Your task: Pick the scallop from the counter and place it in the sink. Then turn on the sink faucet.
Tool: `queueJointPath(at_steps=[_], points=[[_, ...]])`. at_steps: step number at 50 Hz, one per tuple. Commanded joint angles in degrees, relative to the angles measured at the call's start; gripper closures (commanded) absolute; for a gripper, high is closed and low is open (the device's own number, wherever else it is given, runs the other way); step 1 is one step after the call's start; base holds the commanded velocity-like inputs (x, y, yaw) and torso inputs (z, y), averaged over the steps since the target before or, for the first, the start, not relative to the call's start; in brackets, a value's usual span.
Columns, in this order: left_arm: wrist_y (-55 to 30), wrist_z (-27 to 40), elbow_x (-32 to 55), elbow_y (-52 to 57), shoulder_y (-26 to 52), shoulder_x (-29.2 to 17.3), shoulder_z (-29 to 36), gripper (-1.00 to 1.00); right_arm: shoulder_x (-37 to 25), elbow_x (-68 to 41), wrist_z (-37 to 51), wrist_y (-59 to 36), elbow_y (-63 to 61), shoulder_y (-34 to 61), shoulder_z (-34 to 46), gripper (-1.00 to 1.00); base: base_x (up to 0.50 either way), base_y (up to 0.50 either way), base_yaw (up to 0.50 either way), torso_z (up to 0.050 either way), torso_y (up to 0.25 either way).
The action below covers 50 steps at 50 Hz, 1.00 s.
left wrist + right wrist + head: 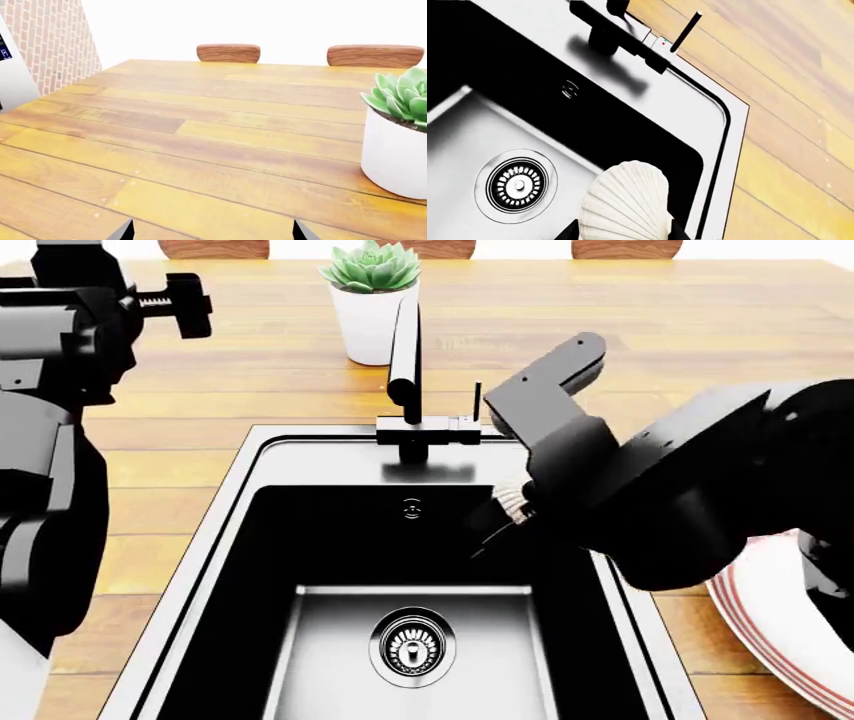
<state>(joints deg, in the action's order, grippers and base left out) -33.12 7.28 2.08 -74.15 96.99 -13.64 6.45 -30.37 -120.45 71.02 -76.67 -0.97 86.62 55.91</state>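
My right claw (620,235) grips the scallop (625,202) between its fingers, holding it above the sink (267,455), over the basin's right side near the rim. The faucet (406,360) stands behind the basin. My left claw (213,232) hangs over the bare counter (200,140), jaws spread wide, near a potted plant (400,135).

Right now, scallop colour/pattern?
Cream-white scallop, fanned ribs; clearest in right wrist view.

faucet (406,370) behind sink (200,570) (plant (371,300) beyond)
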Motion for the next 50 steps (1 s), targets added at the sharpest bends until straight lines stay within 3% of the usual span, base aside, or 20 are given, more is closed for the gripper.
queueJointPath(at_steps=[1,6,26,34,50], points=[[0.4,-1.0,-0.6,-0.7,-0.3,0.8,-1.4,-1.0,13.6,21.4,-16.7,-0.9,9.5,-2.8,5.4,1.0,0.0,0.0,0.0,0.0,0.0],[0.4,-1.1,-0.6,-0.7,-0.2,0.8,-1.5,-1.0,18.2,33.7,-31.0,4.7,16.8,-5.2,10.2,1.0,0.0,0.0,0.0,0.0,0.0],[1.0,-1.3,-0.4,-0.7,-1.3,0.5,-2.3,-1.0,30.1,49.2,-46.8,13.6,35.8,-14.2,25.0,1.0,0.0,0.0,0.0,0.0,0.0],[0.9,-1.3,-0.6,-0.8,-1.4,0.7,-2.4,-1.0,30.4,43.6,-47.4,18.7,38.0,-14.4,32.8,1.0,0.0,0.0,0.0,0.0,0.0],[1.0,-1.4,-0.9,-0.7,-1.8,0.8,-2.6,-1.0,30.4,46.7,-51.1,19.2,38.9,-17.8,33.0,1.0,0.0,0.0,0.0,0.0,0.0]])
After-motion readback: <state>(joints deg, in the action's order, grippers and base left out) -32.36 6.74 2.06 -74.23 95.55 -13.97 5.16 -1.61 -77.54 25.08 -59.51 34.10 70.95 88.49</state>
